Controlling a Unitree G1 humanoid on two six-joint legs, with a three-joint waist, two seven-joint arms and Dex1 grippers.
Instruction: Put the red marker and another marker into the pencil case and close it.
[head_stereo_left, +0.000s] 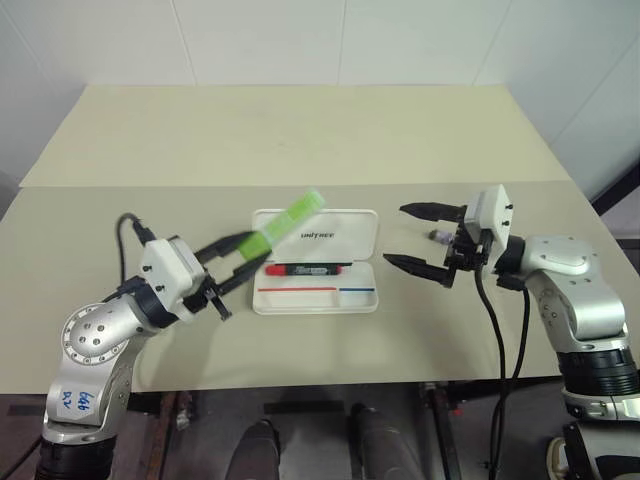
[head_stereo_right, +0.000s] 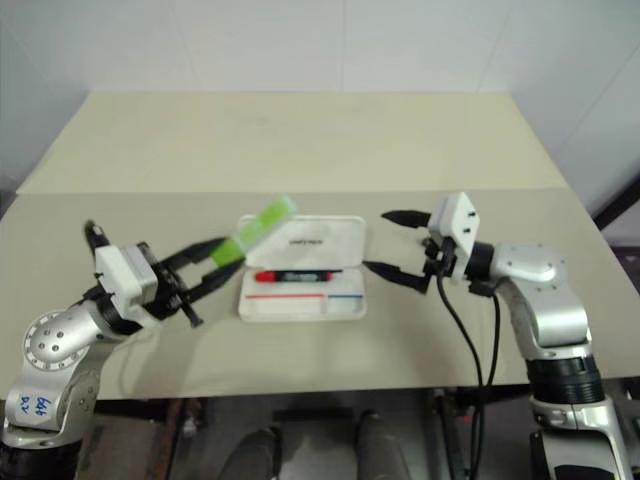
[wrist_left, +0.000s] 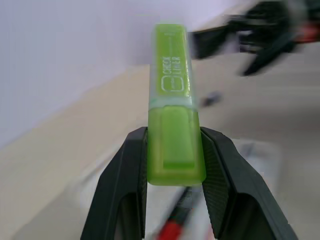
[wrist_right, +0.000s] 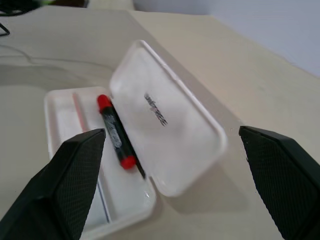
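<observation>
My left gripper (head_stereo_left: 232, 262) is clamped on the green highlighter (head_stereo_left: 288, 224), pinching it at its near end, so most of the barrel sticks out beyond my fingers, up and to the right over the left part of the pencil case (head_stereo_left: 316, 262). My right gripper (head_stereo_left: 418, 238) stands with jaws wide apart and empty, just right of the case.

The case lies on the table (head_stereo_left: 300, 140) with its lid folded back on the far side. The red marker (head_stereo_left: 306, 269) already lies in the tray along the hinge side, red cap to the left.

Risks from here:
- Grip sits at one end only; a quick wrist turn could swing or slip the highlighter out.
- Released from height or tilted, it may bounce off the tray or land on the lid.
- If it comes to rest across the red marker, the lid will likely not shut.
- Small grey nub (head_stereo_left: 438, 236) beside my right gripper, identity unclear; a sweep toward the lid could knock it.
- Pushing the lid from the side might slide the light case instead.
</observation>
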